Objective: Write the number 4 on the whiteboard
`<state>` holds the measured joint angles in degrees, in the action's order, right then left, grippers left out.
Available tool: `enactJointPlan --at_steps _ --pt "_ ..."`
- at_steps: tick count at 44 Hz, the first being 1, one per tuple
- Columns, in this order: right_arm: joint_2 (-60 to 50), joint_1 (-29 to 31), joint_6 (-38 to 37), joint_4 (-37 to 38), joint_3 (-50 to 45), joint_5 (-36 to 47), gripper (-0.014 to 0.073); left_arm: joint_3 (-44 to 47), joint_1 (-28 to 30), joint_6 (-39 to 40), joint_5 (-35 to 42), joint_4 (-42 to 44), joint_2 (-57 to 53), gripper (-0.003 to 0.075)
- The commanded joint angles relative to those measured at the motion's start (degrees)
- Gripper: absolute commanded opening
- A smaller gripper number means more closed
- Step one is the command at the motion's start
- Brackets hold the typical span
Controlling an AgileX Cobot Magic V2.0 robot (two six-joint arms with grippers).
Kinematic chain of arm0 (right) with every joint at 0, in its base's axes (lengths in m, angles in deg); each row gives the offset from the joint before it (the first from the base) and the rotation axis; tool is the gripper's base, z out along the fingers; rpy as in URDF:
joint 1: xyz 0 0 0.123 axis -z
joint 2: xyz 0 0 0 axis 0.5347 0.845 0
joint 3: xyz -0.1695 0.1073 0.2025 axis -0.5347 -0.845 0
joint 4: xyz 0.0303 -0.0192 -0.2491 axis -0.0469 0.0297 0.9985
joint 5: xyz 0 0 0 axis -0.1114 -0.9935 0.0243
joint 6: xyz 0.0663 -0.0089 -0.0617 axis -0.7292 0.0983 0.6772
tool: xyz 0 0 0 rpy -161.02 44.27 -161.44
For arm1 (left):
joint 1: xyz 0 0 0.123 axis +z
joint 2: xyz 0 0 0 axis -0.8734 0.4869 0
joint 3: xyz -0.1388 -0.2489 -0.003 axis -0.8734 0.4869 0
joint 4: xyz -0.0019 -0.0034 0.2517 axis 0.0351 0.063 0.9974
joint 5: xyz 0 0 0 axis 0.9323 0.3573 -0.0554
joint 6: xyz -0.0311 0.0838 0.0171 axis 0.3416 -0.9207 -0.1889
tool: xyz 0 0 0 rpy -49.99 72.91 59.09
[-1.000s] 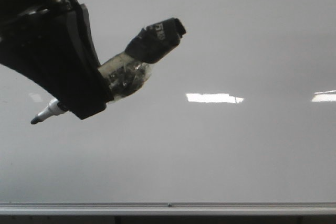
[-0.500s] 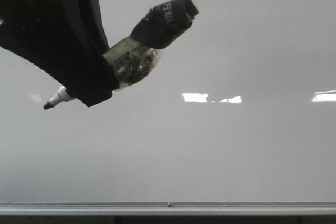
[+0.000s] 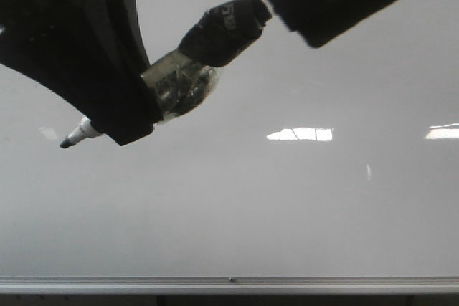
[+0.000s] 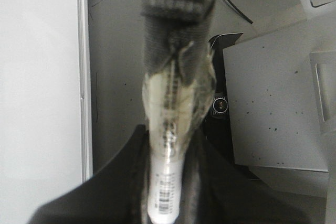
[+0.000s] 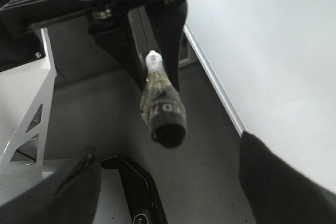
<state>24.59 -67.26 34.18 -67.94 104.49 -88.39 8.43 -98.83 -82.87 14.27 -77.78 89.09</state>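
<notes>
Right pincer point(image 5: 163, 182) is hanging wide open, gripping nothing, its fingers flanking the marker's point(image 3: 188, 80) taped back end. Left pincer point(image 3: 118, 116) is clamping the marker mid-barrel. Marker's long axis is running lower-left to upper-right in the front view, tip point(image 3: 67, 143) pointing down-left. Behind, the whiteboard point(image 3: 301, 206) is showing no stroke yet. Judgement: square the tip to the board, press lightly, then draw the diagonal.

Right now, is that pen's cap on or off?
Off. The marker held in the left gripper shows a bare dark tip at its lower end, with no cap over it.
</notes>
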Motion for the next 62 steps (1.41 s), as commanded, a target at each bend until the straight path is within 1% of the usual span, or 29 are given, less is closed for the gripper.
enactJointPlan --at_steps 1,9,14,18,20,22,24,25,30,35,37,43,45,47,49,50,54,57,59,62 --pt "2.1 -1.8 1.3 -2.8 2.9 3.6 0.0570 -1.7 -0.4 -0.2 0.8 -2.6 -2.1 -0.0020" --pt "6.1 -4.0 1.3 -3.1 3.6 7.4 0.0570 -1.7 -0.4 -0.2 0.8 -2.7 -2.1 -0.0020" --pt "7.8 -4.3 1.4 -3.3 4.0 7.5 0.0568 -1.7 -0.4 -0.2 0.8 -2.9 -2.1 -0.0020" --pt "8.6 -4.3 1.4 -3.5 4.5 7.5 0.0540 -1.7 -0.4 -0.2 0.8 -3.9 -2.1 -0.0020" --pt "8.7 -4.3 1.4 -3.5 4.5 7.5 0.0500 -1.7 -0.4 -0.2 0.8 -3.8 -2.1 -0.0020" --pt "8.7 -4.3 1.4 -3.6 4.7 7.5 0.0430 -1.7 -0.4 -0.2 0.8 -3.8 -2.1 -0.0020" --pt "8.7 -4.3 1.4 -3.6 4.8 7.2 0.0357 -1.7 -0.4 -0.2 0.8 -3.8 -2.1 -0.0020" --pt "8.7 -4.3 1.4 -3.6 4.8 6.9 0.0303 -1.7 -0.4 -0.2 0.8 -3.8 -2.1 -0.0020" --pt "8.7 -4.3 1.4 -3.6 4.8 6.4 0.0091 -1.7 -0.4 -0.2 0.8 -3.8 -2.1 -0.0020" --pt "8.7 -4.3 1.4 -3.6 4.8 6.0 -0.0064 -1.7 -0.4 -0.2 0.8 -3.8 -2.1 -0.0020" --pt "8.7 -4.3 1.4 -3.6 4.8 5.9 -0.0116 -1.7 -0.4 -0.2 0.8 -3.8 -2.1 -0.0020" --pt "8.6 -4.3 1.4 -2.2 4.8 5.6 -0.0113 -1.7 -0.4 -0.2 2.9 -3.8 -2.1 -0.0012" --pt "8.4 -4.2 1.4 -1.3 4.8 5.2 -0.0113 -1.7 -0.4 -0.2 3.9 -3.8 -2.1 0.0018" --pt "8.1 -3.9 1.3 -0.8 4.8 4.6 -0.0113 -1.7 -0.4 -0.1 4.8 -3.8 -2.1 0.0088" --pt "7.5 -3.0 1.0 -0.6 4.6 3.9 -0.0113 -1.7 -0.4 0.1 5.9 -3.8 -2.1 0.0178" --pt "7.2 -2.7 0.7 -0.6 4.5 3.8 -0.0113 -1.7 -0.4 0.1 6.3 -3.8 -2.1 0.0248" --pt "5.2 -0.2 0.2 -0.6 2.9 3.8 -0.0113 -1.7 -0.4 0.2 8.1 -4.1 -2.1 0.0468" --pt "3.0 2.1 0.0 -0.6 1.0 3.4 -0.0113 -1.7 -0.4 0.2 8.6 -4.1 -2.1 0.0573" --pt "1.4 3.6 -0.2 -0.6 -0.3 3.2 -0.0113 -1.7 -0.4 0.2 8.8 -4.1 -2.1 0.0597" --pt "-2.0 7.1 -0.5 -0.6 -3.1 2.9 -0.0113 -1.7 -0.4 0.2 8.8 -4.1 -2.1 0.0598"
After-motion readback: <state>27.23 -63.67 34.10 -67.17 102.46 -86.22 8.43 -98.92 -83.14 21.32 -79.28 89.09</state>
